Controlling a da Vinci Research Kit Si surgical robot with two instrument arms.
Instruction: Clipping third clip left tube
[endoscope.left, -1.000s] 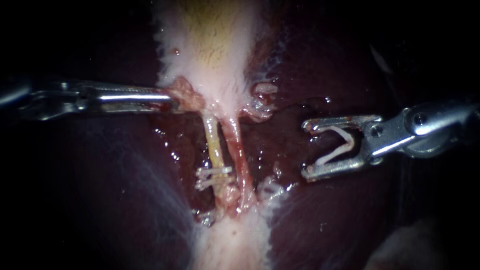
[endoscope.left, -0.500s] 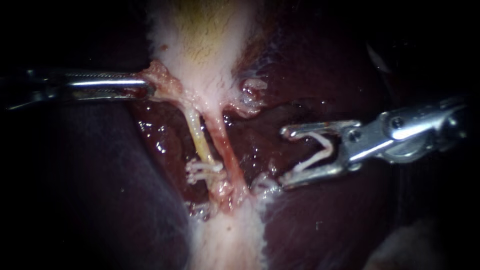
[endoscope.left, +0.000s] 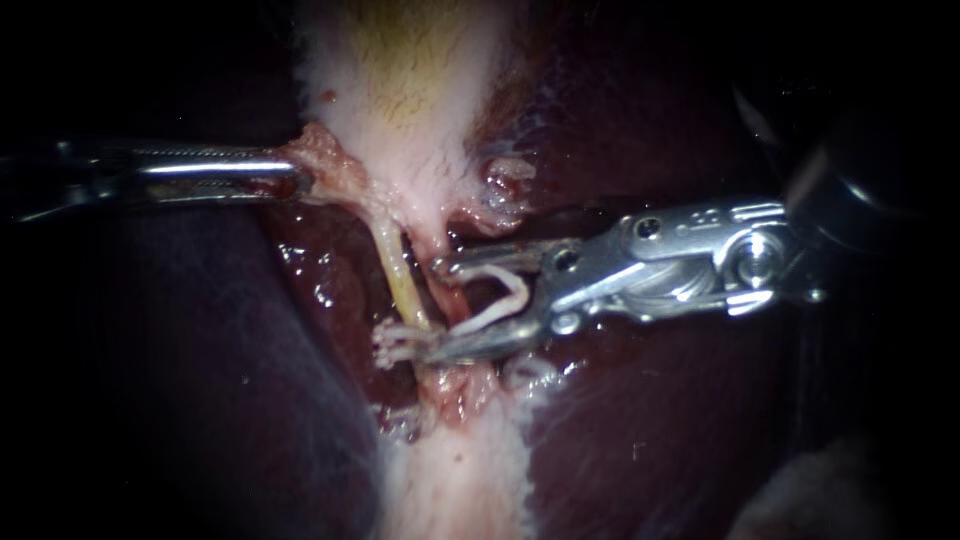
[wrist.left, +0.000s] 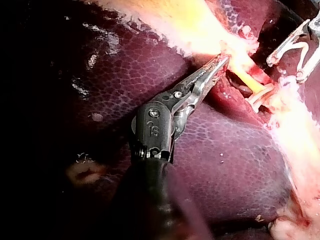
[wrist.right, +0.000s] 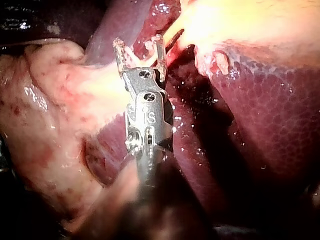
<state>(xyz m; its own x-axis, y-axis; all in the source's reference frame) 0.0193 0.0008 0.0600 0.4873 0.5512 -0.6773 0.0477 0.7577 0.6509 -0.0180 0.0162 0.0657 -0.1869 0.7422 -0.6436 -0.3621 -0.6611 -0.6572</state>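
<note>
The yellow left tube (endoscope.left: 400, 282) runs down from the pale gallbladder (endoscope.left: 400, 90), with a reddish right tube (endoscope.left: 457, 300) beside it. Two white clips (endoscope.left: 395, 345) sit low on the left tube. My left instrument (endoscope.left: 300, 180) is shut on pink tissue at the gallbladder's edge and shows in the left wrist view too (wrist.left: 220, 62). My right instrument (endoscope.left: 438, 307) holds a white clip (endoscope.left: 495, 300) between wide-apart jaws. These straddle the right tube, and the lower tip reaches the clips on the left tube, the upper tip only the right tube. The right wrist view shows the same jaws (wrist.right: 139, 44) and clip (wrist.right: 137, 57).
Dark red liver (endoscope.left: 650, 420) lies on both sides of the tubes, wet and glistening. A frayed white tissue band (endoscope.left: 450, 480) continues below the clips. Small ragged tissue tags (endoscope.left: 505, 180) hang right of the gallbladder's neck.
My right instrument has moved left with its clip, from open liver to the tubes, and its jaws now straddle the right tube. The left instrument keeps its hold on the tissue.
</note>
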